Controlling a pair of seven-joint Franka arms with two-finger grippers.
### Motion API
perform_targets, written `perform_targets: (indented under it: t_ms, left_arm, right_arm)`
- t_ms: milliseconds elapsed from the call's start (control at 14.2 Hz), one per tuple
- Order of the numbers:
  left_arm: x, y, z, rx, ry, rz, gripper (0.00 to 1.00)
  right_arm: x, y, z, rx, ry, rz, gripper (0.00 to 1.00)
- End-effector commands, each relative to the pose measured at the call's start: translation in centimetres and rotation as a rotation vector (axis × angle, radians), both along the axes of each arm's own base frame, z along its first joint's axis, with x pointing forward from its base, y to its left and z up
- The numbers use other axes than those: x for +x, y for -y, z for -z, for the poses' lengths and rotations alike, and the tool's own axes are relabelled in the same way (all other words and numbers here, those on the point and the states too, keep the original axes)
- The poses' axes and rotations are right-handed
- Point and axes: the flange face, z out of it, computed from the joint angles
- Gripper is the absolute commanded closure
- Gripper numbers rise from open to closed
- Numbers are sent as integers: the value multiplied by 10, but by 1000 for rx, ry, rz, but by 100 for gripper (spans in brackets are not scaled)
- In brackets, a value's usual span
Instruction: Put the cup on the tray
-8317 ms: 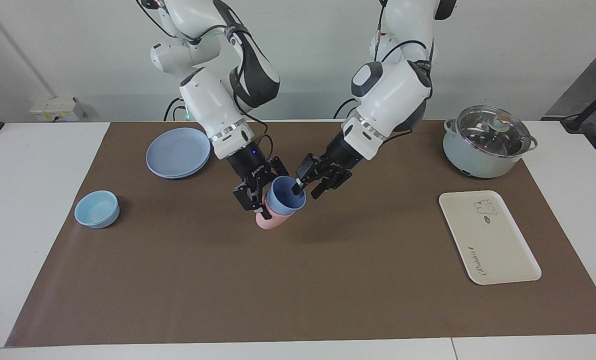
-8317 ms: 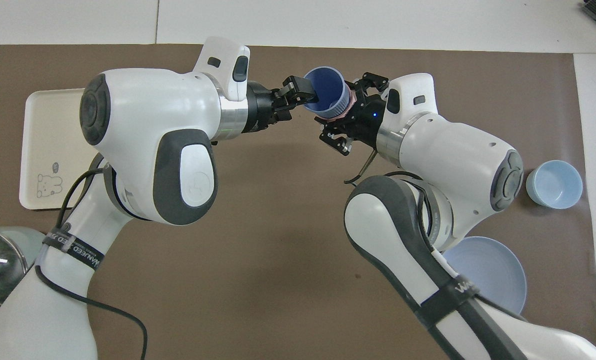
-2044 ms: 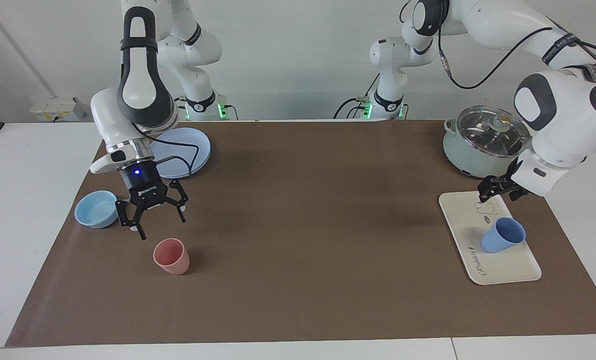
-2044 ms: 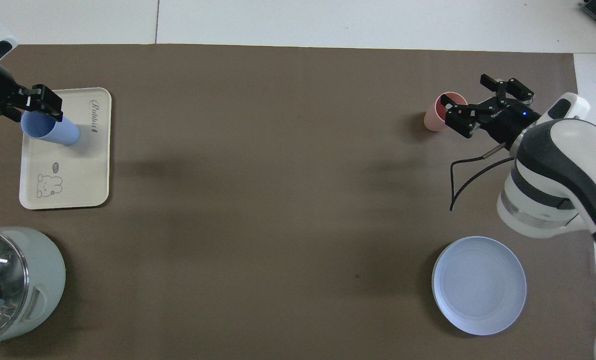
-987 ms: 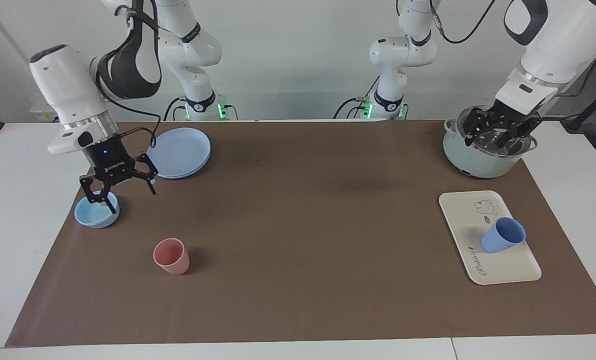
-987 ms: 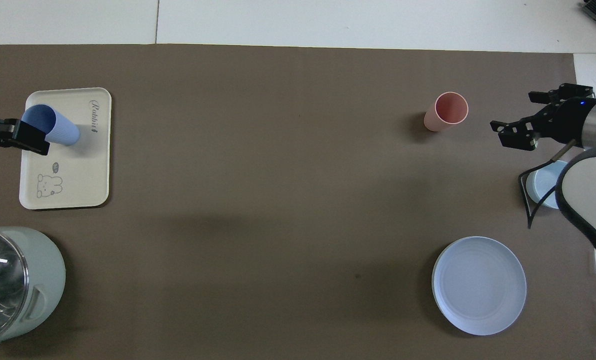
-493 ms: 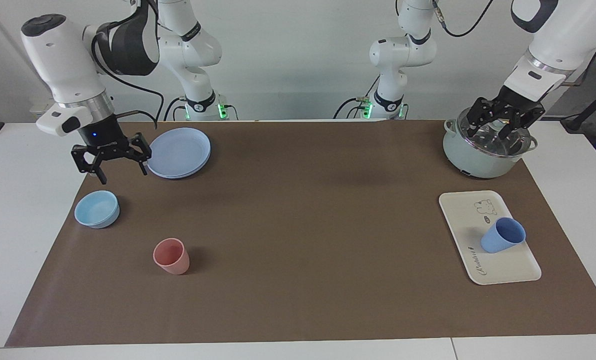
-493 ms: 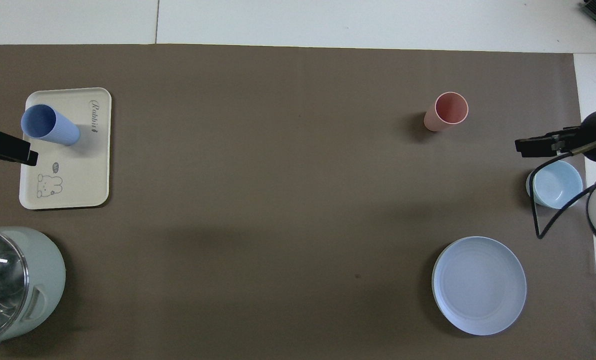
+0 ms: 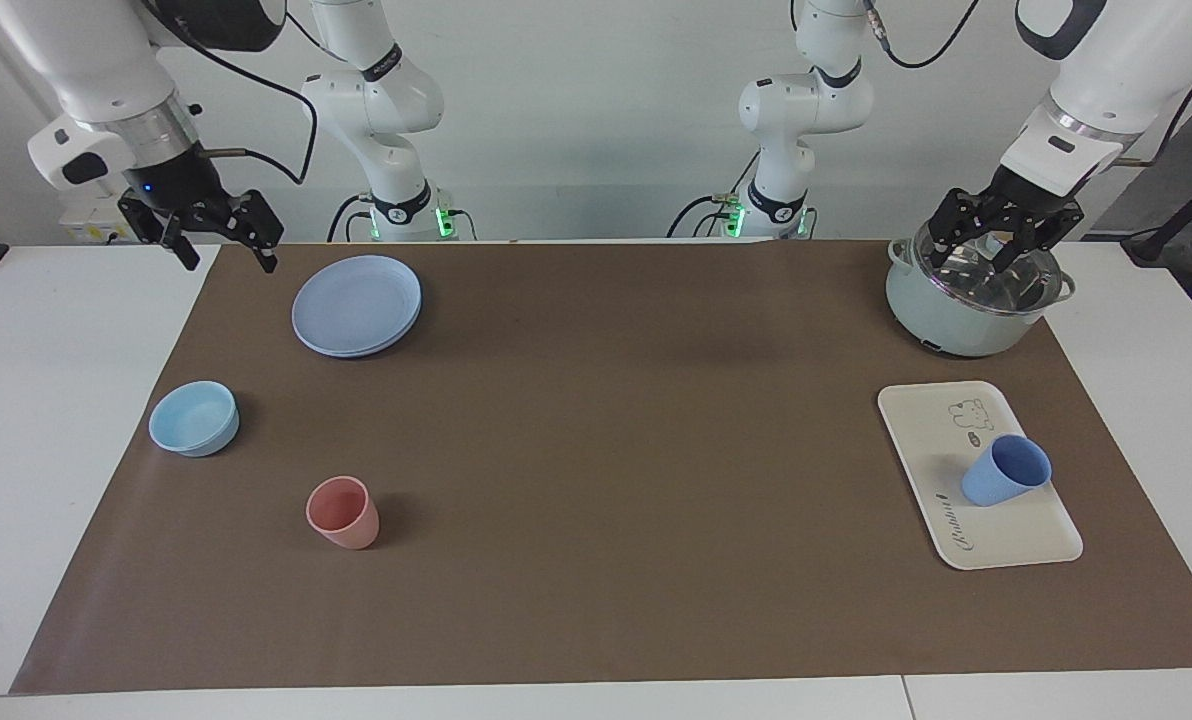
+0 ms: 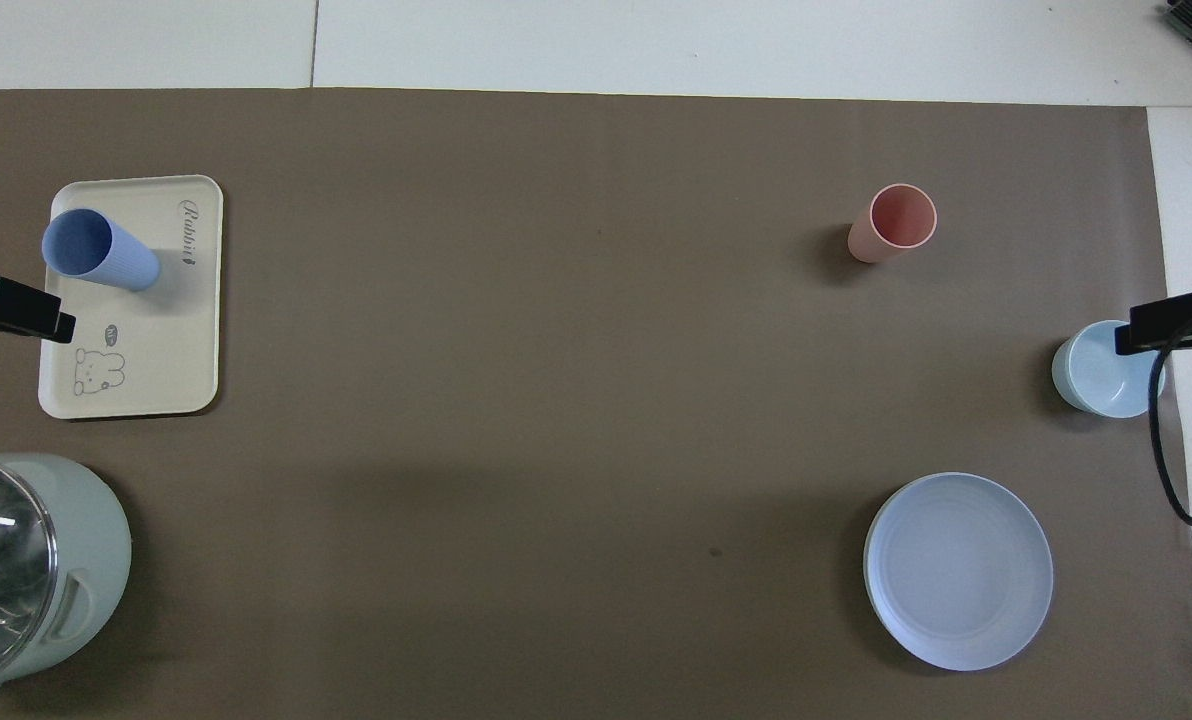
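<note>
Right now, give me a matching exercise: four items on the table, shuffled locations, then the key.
Items:
1. cup
2. pink tumbler
3. left gripper
4. round plate

Places:
A. raised near the tray
B. on the mat, upright, farther from the robots than the light-blue bowl
C. on the tray, upright
D. on the mat at the right arm's end, nearer to the robots than the bowl

Pairs: 1-C, 2-B, 3-A, 4-D
</note>
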Motion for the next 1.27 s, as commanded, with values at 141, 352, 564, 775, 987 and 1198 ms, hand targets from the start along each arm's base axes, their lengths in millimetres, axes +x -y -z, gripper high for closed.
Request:
perform_targets:
  t_ms: [141,352,564,775,987,1198]
  left_arm:
    - [-12,2,0,28,-1,-2,18]
    - [-11,8,0,58,4,15,18]
    - [-11,14,-1,71,11,19,18]
    - [-8,24,0,70,35,-8,18]
    - [-9,25,0,69,32,-5,18]
    - [-10,29,1,68,25,0,18]
  right_arm:
    - [7,0,-7,-92,-25,-28,0]
    - [10,2,-1,-93,1,-24,0]
    - [9,0,3,-25,11,-5,0]
    - [7,1,6,-16,4,3,0]
    - [6,2,6,-23,-1,1,0]
    - [7,2,6,-23,3,1,0]
